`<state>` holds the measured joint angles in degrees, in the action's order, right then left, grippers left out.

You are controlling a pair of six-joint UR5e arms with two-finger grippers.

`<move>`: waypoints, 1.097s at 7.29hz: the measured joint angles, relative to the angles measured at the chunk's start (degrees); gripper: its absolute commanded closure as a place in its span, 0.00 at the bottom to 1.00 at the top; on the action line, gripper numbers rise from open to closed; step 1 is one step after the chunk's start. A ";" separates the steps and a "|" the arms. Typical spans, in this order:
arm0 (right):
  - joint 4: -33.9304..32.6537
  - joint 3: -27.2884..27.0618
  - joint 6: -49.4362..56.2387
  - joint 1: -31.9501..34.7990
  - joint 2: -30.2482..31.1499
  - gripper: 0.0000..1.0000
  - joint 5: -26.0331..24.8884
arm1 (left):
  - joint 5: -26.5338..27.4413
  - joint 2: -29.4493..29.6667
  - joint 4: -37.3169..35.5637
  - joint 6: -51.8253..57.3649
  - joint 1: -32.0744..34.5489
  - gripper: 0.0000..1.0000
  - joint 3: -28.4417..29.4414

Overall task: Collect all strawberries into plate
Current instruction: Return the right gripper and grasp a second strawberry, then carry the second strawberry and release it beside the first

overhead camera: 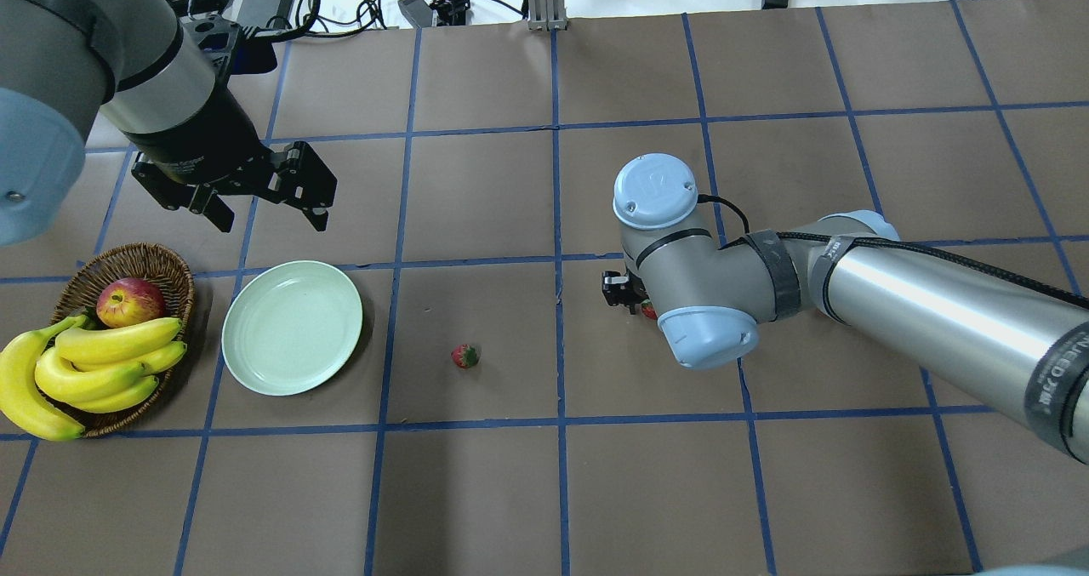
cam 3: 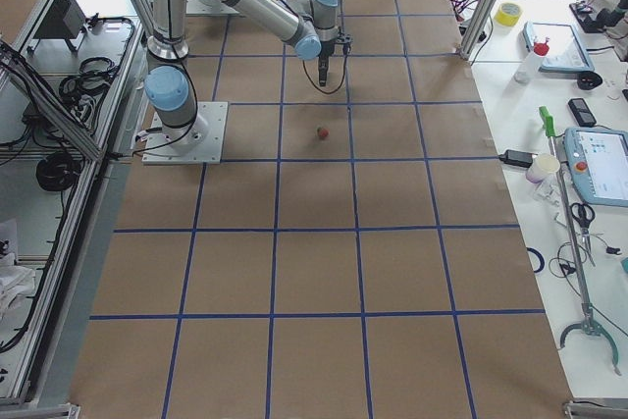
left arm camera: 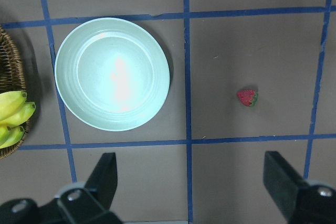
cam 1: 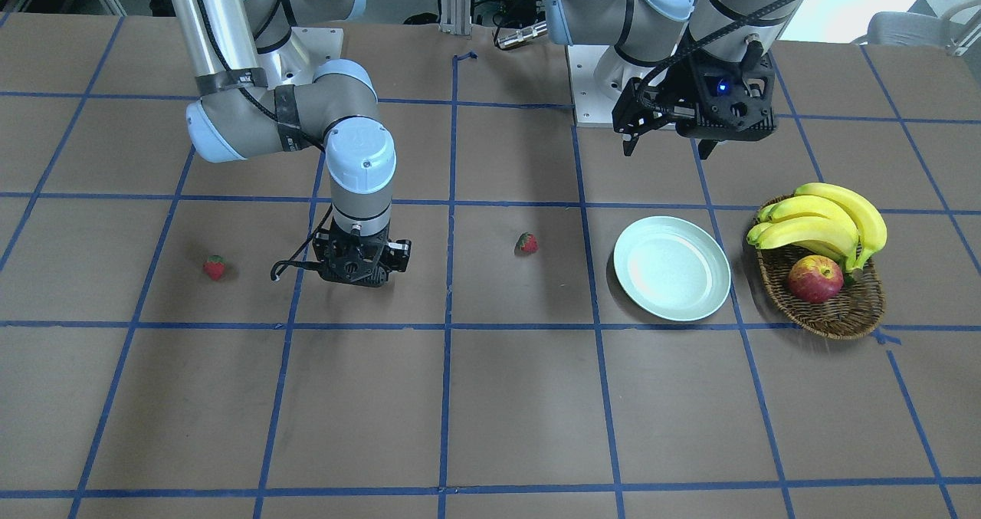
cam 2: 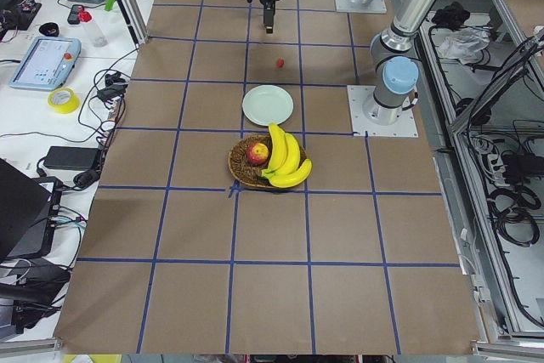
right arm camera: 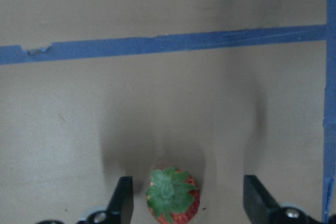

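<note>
Strawberries [overhead camera: 464, 356], three in all, lie on the brown paper of the table [overhead camera: 476, 491]. All are to the right of the plate [overhead camera: 292, 327], in a loose row about midway between the robot's edge and the operators' edge and well in from both ends. Farthest toward the left end stands a wicker basket [overhead camera: 166, 263] holding a bunch of bananas [overhead camera: 102, 363] and a red-yellow apple [overhead camera: 130, 301]. Just beside it on the right, not touching it, the pale mint plate sits flat on the table, with a blue tape line [overhead camera: 557, 219] of the grid passing under its left rim. The left gripper [overhead camera: 270, 219] hangs raised above the table close to the plate, jaws released and spread wide. Right of the plate and well apart from it, the first strawberry lies alone inside a taped square, touching no line. Farther right, the right gripper [right arm camera: 188, 179] points straight down at the table with its jaws released, one finger [right arm camera: 123, 200] on each side of the second strawberry [right arm camera: 173, 203]. That berry rests with its green cap up, nearer one finger than the other, and the wrist view shows neither touching it. The third strawberry [cam 1: 214, 267] lies nearest the right end, well apart from that gripper. The right arm [overhead camera: 936, 304] hides it in the overhead view.
</note>
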<state>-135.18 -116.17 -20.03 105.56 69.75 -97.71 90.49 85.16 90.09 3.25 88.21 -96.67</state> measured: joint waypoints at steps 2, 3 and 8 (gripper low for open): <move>-0.15 0.00 -0.18 0.00 -0.03 0.86 2.71 | 0.03 0.00 0.00 0.03 -0.04 0.00 0.00; -0.15 0.15 -0.43 0.00 0.03 0.87 3.53 | 0.03 0.00 0.00 0.02 -0.05 0.00 0.04; 2.76 4.88 -5.10 0.94 0.89 1.00 5.42 | 0.04 -0.01 0.00 0.00 0.16 0.00 -0.34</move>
<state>-132.41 -111.29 -25.13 106.50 70.64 -92.29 90.53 85.15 90.09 3.26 88.37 -97.01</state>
